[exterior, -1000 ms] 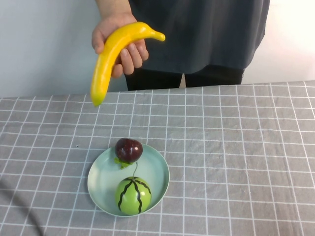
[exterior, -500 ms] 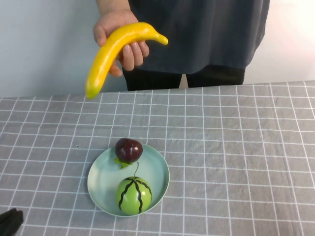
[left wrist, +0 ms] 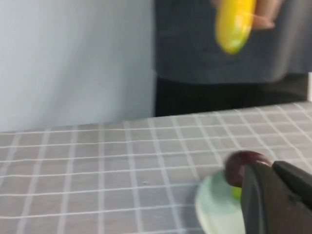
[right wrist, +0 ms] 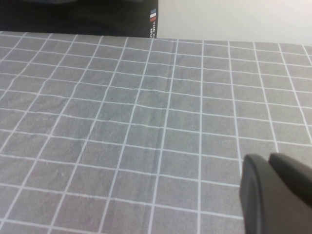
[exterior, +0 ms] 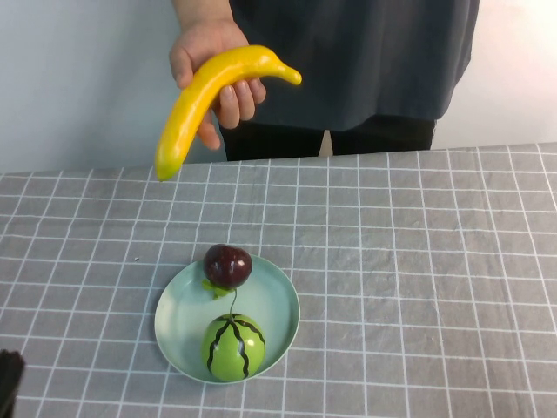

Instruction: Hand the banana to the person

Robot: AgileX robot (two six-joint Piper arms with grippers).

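The person (exterior: 365, 61) stands behind the table in a dark grey shirt. Their bare hand (exterior: 202, 45) holds the yellow banana (exterior: 196, 96) in the air above the table's far edge, its long end pointing down to the left. The banana also shows blurred in the left wrist view (left wrist: 235, 24). My left gripper (left wrist: 270, 168) is shut and empty, well above the table's near left corner (exterior: 7, 379), far from the banana. My right gripper (right wrist: 267, 158) is shut and empty over bare cloth; it is outside the high view.
A pale green plate (exterior: 187, 305) at the table's near middle holds a green striped watermelon toy (exterior: 235, 347) and a dark red round fruit (exterior: 228, 265). A grey checked cloth (exterior: 418, 261) covers the table.
The hand has swung the banana slightly, shifting it a little right. The left gripper has stayed in sight at the near left corner and slid toward the edge.
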